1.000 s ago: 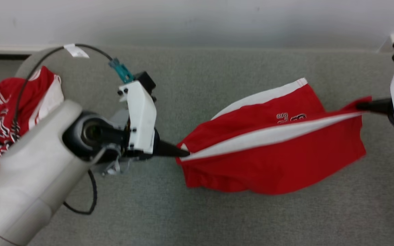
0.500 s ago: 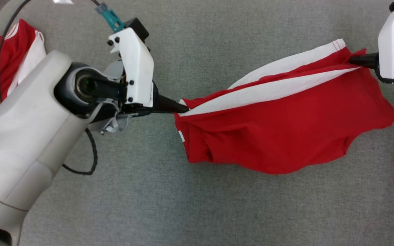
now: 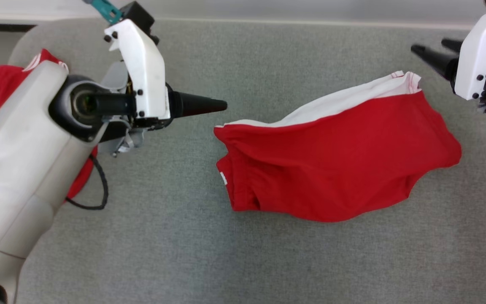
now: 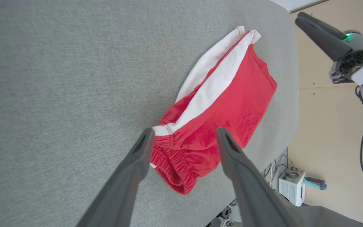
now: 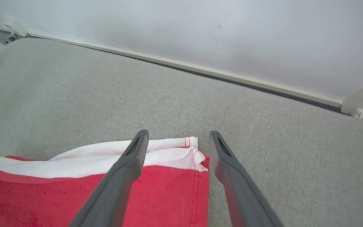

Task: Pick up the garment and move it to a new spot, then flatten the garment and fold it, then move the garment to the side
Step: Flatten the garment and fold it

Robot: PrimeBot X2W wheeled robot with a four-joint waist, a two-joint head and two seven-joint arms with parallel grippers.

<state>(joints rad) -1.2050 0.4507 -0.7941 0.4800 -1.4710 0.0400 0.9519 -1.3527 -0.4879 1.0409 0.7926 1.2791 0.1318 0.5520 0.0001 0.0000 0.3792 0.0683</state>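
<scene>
Listed garment (image 3: 336,160): soft, light, limp. Judged best pinched at waistband (image 4: 173,171) and hem (image 5: 202,195). Found left claw (image 4: 183,132), right claw (image 5: 178,134) spread, empty.

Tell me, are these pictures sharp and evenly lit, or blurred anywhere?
Head view: even light, no glare, barely a shadow by the shorts. Left wrist view: shorts crisp, left gripper soft near the lens. Right wrist view: right gripper soft too.
</scene>
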